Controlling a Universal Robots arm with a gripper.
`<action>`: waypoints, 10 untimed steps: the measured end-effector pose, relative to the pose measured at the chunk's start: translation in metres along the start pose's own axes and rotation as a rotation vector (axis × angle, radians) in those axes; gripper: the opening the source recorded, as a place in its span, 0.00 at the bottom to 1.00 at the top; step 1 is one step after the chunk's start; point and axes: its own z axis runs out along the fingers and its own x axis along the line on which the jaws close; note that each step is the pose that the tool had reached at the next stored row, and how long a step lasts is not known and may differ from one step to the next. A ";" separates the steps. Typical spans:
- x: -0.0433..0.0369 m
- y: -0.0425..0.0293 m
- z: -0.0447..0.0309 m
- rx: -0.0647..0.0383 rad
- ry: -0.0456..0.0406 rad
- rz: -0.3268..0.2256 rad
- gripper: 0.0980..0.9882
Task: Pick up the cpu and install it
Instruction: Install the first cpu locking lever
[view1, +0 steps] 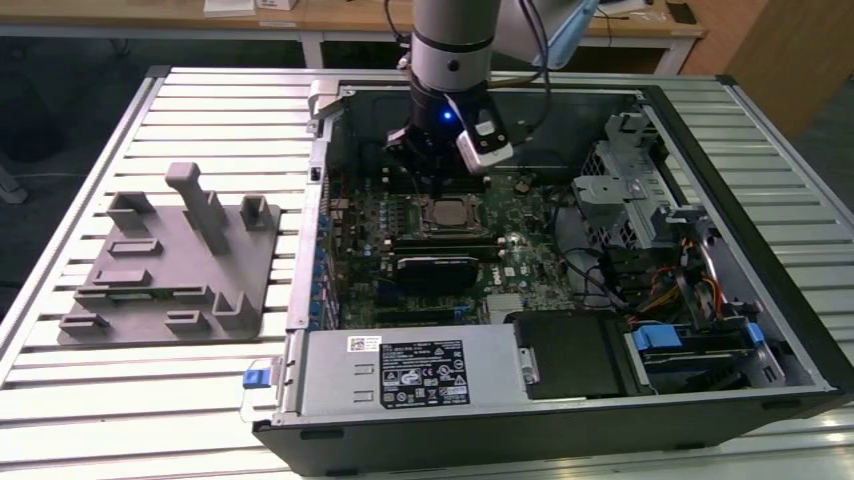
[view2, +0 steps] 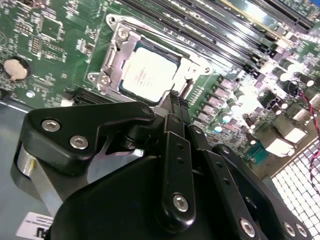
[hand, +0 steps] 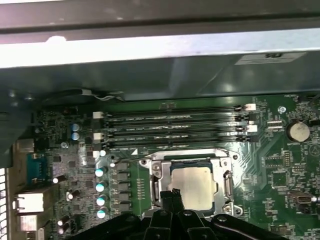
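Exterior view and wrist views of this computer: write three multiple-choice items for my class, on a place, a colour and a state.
1. Where is the cpu? A on the grey rack; B in the socket on the circuit board; C on the table.
2. What colour is the circuit board? A blue; B red; C green.
3. How is the computer case? A shut; B open, inside showing; C wrapped.
B: the socket frames it. C: green shows between parts. B: the board is visible.

No readable text; indecipherable print on the power supply label (view1: 424, 372) and the cpu (view2: 148, 74).
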 end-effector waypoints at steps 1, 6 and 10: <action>0.0013 -0.0001 0.0000 0.000 0.0001 0.000 0.01; 0.0074 -0.0006 0.0000 0.000 0.0001 0.000 0.01; 0.0150 -0.0011 0.0001 0.000 0.0000 0.000 0.01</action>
